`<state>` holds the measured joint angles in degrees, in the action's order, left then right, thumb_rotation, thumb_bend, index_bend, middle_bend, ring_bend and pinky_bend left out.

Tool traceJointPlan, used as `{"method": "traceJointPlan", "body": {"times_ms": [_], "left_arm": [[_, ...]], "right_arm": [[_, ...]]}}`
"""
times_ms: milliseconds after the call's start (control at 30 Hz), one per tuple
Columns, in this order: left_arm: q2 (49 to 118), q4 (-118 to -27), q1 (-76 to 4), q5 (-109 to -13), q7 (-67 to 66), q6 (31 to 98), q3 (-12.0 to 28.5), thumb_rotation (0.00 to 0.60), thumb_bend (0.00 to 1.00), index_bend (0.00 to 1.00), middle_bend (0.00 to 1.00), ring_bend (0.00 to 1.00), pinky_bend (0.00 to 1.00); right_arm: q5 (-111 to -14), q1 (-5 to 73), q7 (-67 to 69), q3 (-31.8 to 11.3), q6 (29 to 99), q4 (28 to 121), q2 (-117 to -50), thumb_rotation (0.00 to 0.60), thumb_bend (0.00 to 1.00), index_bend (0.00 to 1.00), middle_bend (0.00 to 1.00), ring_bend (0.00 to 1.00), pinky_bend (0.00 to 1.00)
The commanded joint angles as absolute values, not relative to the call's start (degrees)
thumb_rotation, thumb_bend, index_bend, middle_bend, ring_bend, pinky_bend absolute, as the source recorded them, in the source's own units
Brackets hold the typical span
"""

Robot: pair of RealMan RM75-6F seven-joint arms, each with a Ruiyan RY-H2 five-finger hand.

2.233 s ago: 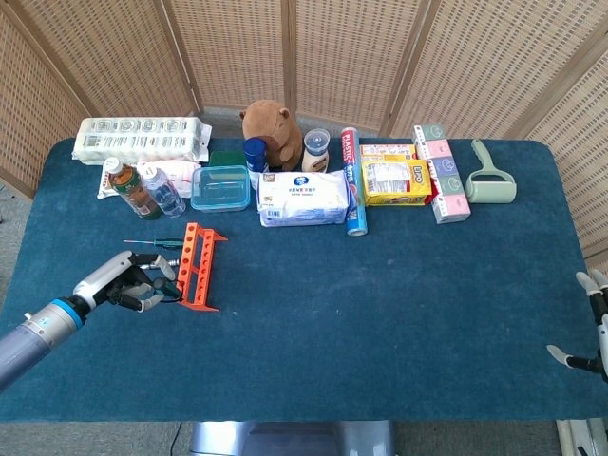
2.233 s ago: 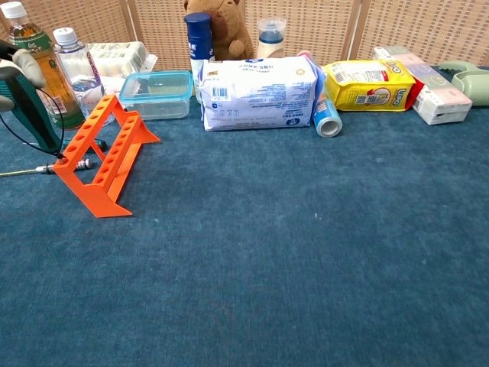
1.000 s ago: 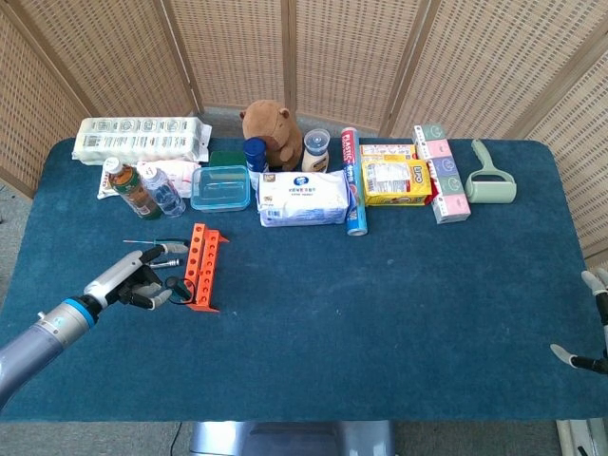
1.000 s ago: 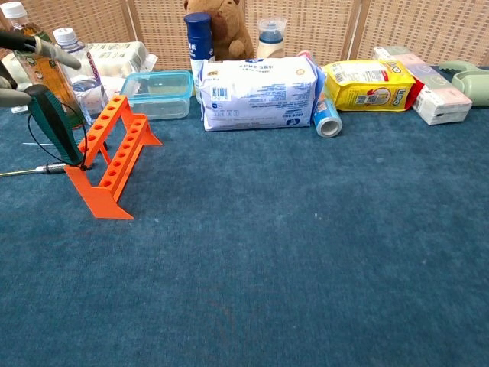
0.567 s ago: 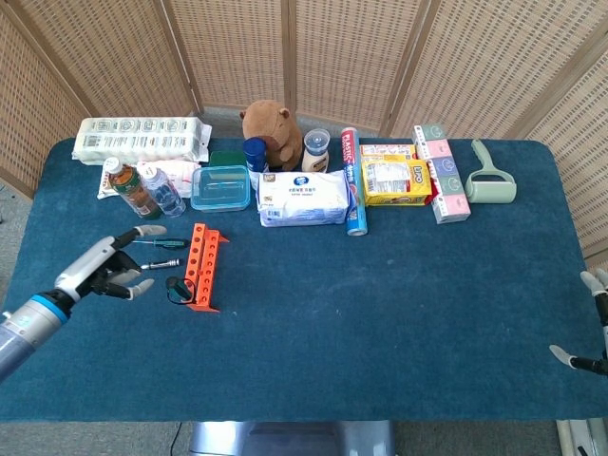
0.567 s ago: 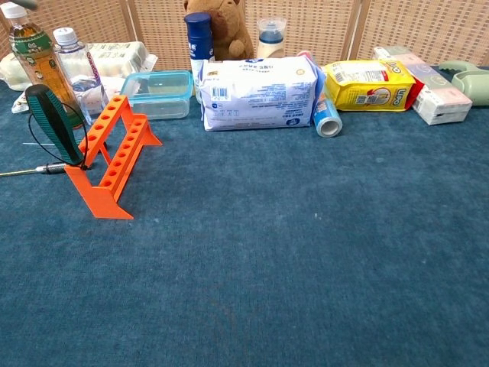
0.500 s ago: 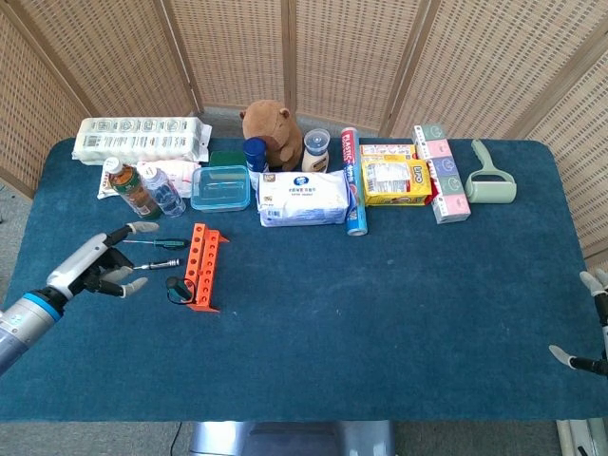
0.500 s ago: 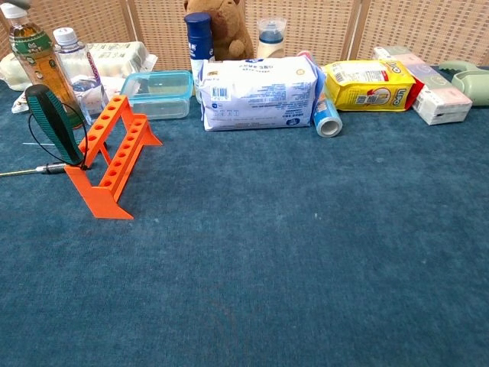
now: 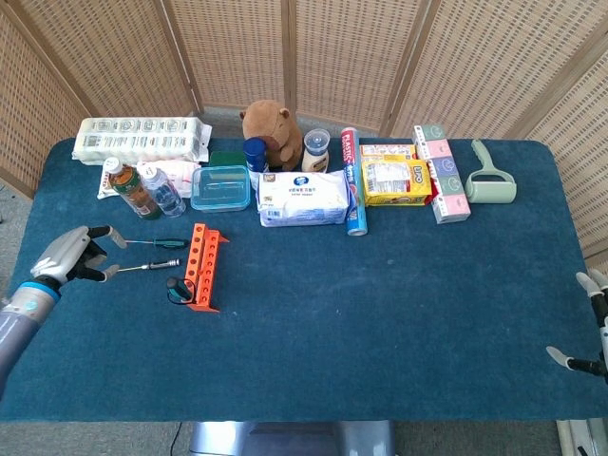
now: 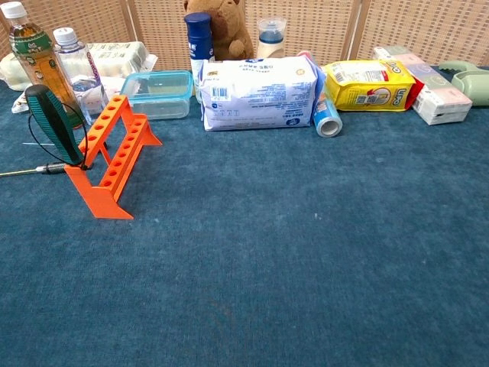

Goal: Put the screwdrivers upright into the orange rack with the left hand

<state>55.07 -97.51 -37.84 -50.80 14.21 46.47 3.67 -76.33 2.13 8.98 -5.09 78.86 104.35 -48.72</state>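
The orange rack (image 9: 199, 266) (image 10: 107, 155) stands left of the table's middle. One green-and-black screwdriver (image 9: 176, 288) (image 10: 53, 125) stands in the rack's near end, leaning a little. Two more screwdrivers lie flat left of the rack: one with a green handle (image 9: 163, 243) and one with a dark handle (image 9: 150, 266) (image 10: 42, 169). My left hand (image 9: 68, 257) hovers open near the table's left edge, well left of the rack, holding nothing. My right hand (image 9: 591, 328) shows only at the right edge of the head view, fingers apart and empty.
Along the back stand two bottles (image 9: 133, 188), a clear blue-lidded box (image 9: 220, 187), a wipes pack (image 9: 304, 199), a plush toy (image 9: 271, 132), a yellow packet (image 9: 396, 180), boxes (image 9: 443, 172) and a lint roller (image 9: 489, 178). The blue tablecloth (image 9: 380, 304) covers the table.
My left hand let go of the green-and-black screwdriver, which stays standing in the rack, and drew back leftward with fingers spread. The rack had shifted slightly while the screwdriver went in.
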Motion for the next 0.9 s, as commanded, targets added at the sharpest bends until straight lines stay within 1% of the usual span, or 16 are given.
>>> {"method": "traceJointPlan", "body": {"times_ms": [33, 233, 400, 900], "left_arm": [[65.1, -91.9, -42.1, -36.8, -0.3, 50.0, 2.4, 0.6, 0.32, 0.44, 1.0, 0.96, 1.0], [70.6, -88.5, -45.0, -25.5, -10.7, 51.9, 2.0, 0.6, 0.32, 0.44, 1.0, 0.96, 1.0], [73.1, -86.2, -46.6, -20.1, -15.2, 51.5, 2.5, 0.6, 0.32, 0.44, 1.0, 0.96, 1.0], [79.3, -79.5, -47.6, -16.5, -19.1, 48.9, 4.6, 0.6, 0.32, 0.44, 1.0, 0.96, 1.0]], "right_arm": [[-76.1, 2.2, 9.0, -5.2, 78.7, 104.2, -48.8, 0.6, 0.0, 0.05, 0.0, 0.0, 0.0], [-75.6, 2.6, 9.1, -5.2, 77.8, 103.9, -48.9, 0.6, 0.0, 0.05, 0.0, 0.0, 0.0], [-75.1, 2.8, 9.0, -5.3, 77.3, 103.7, -49.0, 0.6, 0.0, 0.05, 0.0, 0.0, 0.0], [-74.6, 3.2, 9.5, -5.3, 76.4, 103.5, -49.0, 0.6, 0.0, 0.05, 0.0, 0.0, 0.0]]}}
